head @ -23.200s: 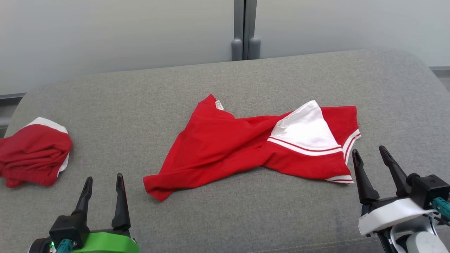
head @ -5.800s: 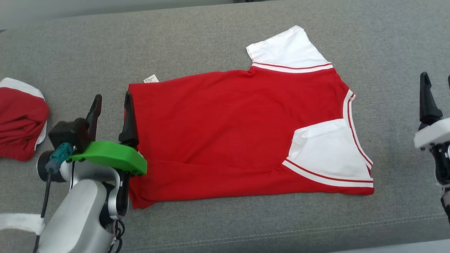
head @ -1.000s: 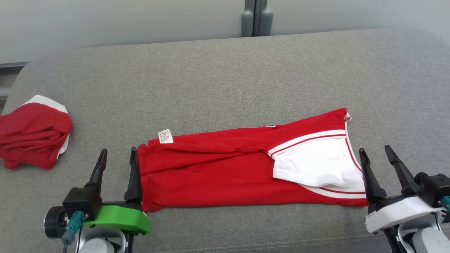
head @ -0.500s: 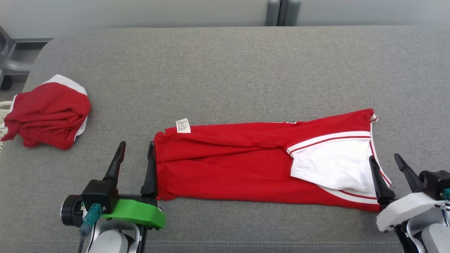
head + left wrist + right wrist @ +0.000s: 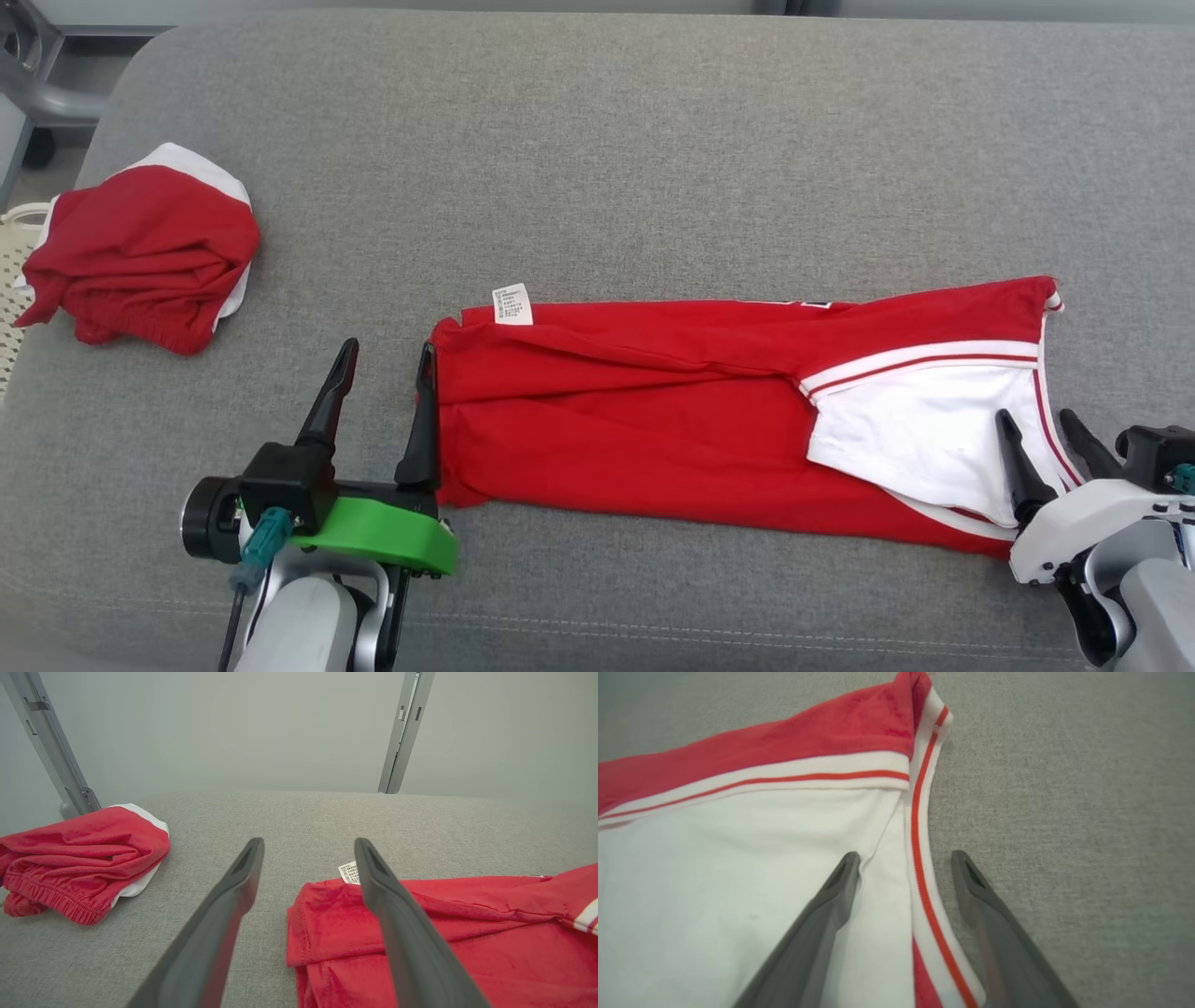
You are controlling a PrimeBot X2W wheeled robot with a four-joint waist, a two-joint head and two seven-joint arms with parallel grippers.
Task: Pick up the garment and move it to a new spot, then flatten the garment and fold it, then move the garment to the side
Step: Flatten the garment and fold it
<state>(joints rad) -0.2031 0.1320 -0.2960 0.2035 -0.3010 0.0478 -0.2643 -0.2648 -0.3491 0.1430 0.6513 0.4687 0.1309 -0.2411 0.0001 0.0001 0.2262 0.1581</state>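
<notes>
Lying beside L end effector: garment

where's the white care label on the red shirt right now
In the head view the care label sits at the folded shirt's far left corner, just beyond the left gripper's inner fingertip.

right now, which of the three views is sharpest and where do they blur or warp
Head view: even soft light, sharp across the folded red shirt, only faint shadows at its edges. Left wrist view: the two metal posts lean apart, likely wide-angle distortion, and the left gripper blurs toward the bottom edge. Right wrist view: softest; the white sleeve looks nearly washed out.
</notes>
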